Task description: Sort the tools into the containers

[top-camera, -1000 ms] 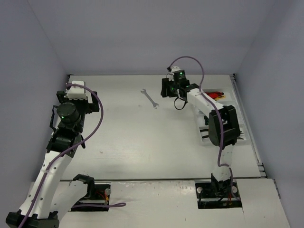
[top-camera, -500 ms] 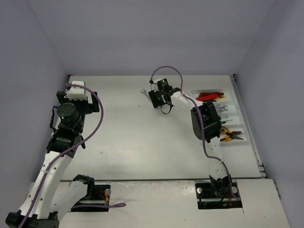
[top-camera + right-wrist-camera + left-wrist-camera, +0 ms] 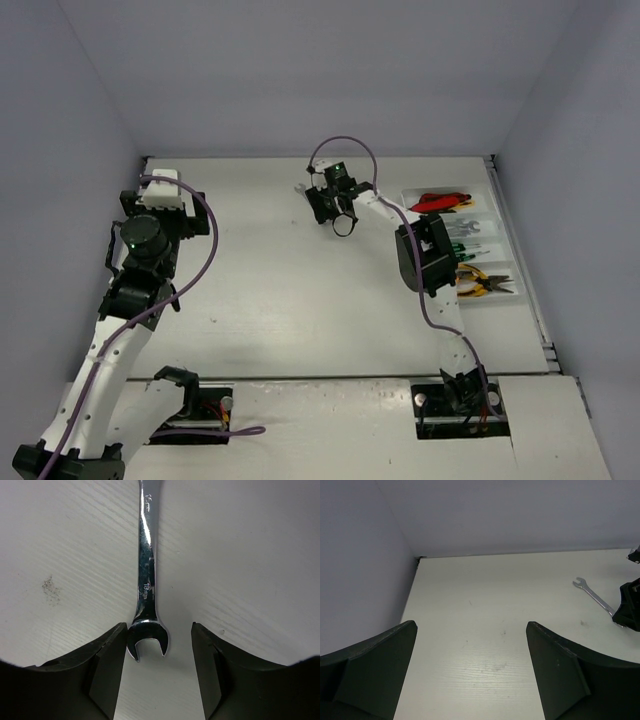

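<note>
Pliers (image 3: 487,284) and red cutters (image 3: 440,203) lie in the white tray (image 3: 488,212) by the right edge of the table (image 3: 300,300). Farther back on the left, the left gripper (image 3: 470,680) hangs wide open and empty. At the far middle, the right gripper (image 3: 158,652) is spread open around a silver wrench (image 3: 148,580), whose forked end lies between the fingers, ungripped.

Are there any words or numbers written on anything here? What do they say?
"13mm": stamped on the shaft of the silver wrench, near its open end, in the right wrist view; the second digit is a little unsure.
Another marking further up the same shaft: too blurred and cut off to read.
Top and left wrist views: nothing readable.
</note>
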Robot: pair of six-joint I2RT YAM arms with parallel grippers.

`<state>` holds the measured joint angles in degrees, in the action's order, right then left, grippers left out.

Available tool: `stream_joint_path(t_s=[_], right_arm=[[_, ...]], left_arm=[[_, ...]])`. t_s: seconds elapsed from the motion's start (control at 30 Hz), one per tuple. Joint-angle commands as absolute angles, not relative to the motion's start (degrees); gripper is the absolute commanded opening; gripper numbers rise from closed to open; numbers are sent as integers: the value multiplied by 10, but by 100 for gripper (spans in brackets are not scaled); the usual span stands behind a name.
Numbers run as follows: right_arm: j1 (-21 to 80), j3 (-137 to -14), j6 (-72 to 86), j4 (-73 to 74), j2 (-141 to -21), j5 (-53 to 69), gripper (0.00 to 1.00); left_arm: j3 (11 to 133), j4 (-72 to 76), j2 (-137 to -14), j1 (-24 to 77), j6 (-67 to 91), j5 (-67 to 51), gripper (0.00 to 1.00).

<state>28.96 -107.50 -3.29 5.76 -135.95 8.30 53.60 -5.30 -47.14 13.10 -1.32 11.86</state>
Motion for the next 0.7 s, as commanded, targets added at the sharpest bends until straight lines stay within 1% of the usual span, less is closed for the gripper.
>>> stream_joint_path(t_s=[0.0, 0.2, 0.23, 0.27, 0.33, 0.43, 0.5, 0.67], right_arm=[[309, -1101, -42, 68, -1379, 91, 49], [328, -1101, -37, 72, -1400, 85, 41], [328, -1094, -33, 72, -1400, 83, 38], [328, -1087, -28, 72, -1399, 80, 35], [328, -1070, -16, 71, -1388, 69, 23], [330, -1026, -2, 70, -1366, 42, 7], [333, -980, 21, 70, -1340, 23, 0], [369, -815, 72, 75, -1239, -22, 0]], left_arm=[[549, -15, -473, 130, -15, 116, 88], [549, -14, -474, 130, -15, 116, 88], [549, -14, -474, 130, -15, 116, 88], [549, -15, -474, 130, -14, 116, 88], [549, -15, -474, 130, -15, 116, 88], [549, -14, -472, 130, -15, 116, 88], [549, -14, -471, 130, -15, 116, 88], [548, -13, -471, 130, -14, 115, 88]])
